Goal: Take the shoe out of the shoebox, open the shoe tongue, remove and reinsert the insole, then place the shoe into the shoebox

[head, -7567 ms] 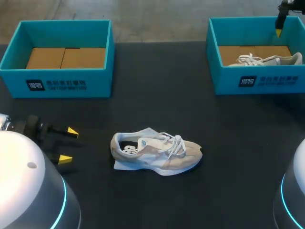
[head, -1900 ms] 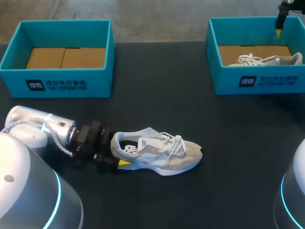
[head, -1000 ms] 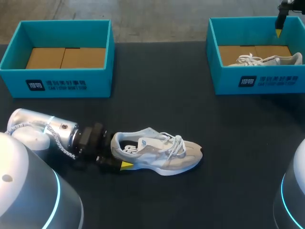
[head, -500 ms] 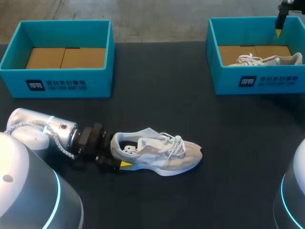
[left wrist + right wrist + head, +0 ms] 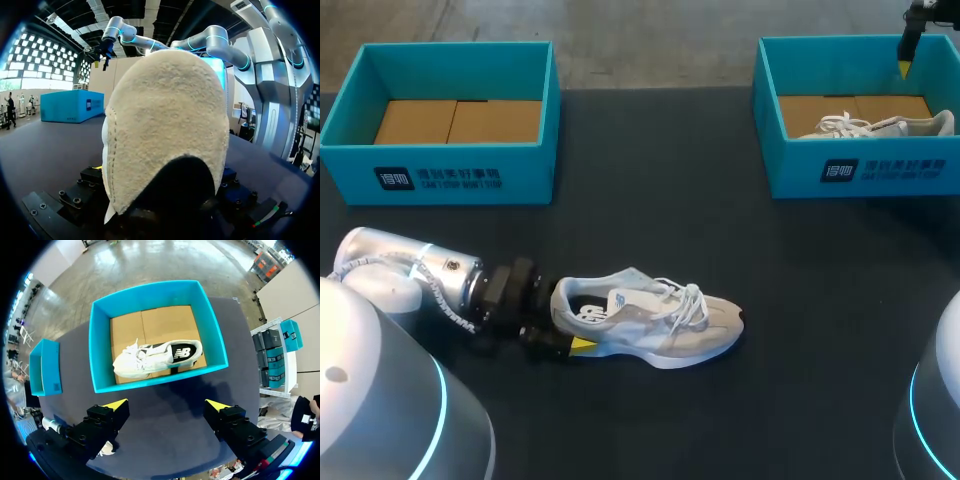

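Note:
A beige and white shoe (image 5: 650,325) lies on its sole in the middle of the dark table, toe pointing right. My left gripper (image 5: 568,320) is at its heel, shut on it. One yellow tip presses the near side of the sole and the other is hidden behind the heel. In the left wrist view the fuzzy heel (image 5: 165,130) fills the space between the fingers (image 5: 90,180). My right gripper (image 5: 166,404) hangs open and empty high above the right shoebox (image 5: 155,382); in the head view the right gripper (image 5: 905,66) shows at the far right.
The teal right shoebox (image 5: 790,170) holds a second white shoe (image 5: 880,127), seen from above as a second shoe (image 5: 155,357). An empty teal shoebox (image 5: 450,175) with a cardboard floor stands at the back left.
My left gripper's fingers have drawn in a little on the heel, and the shoe has shifted slightly to the left. The right arm has not moved.

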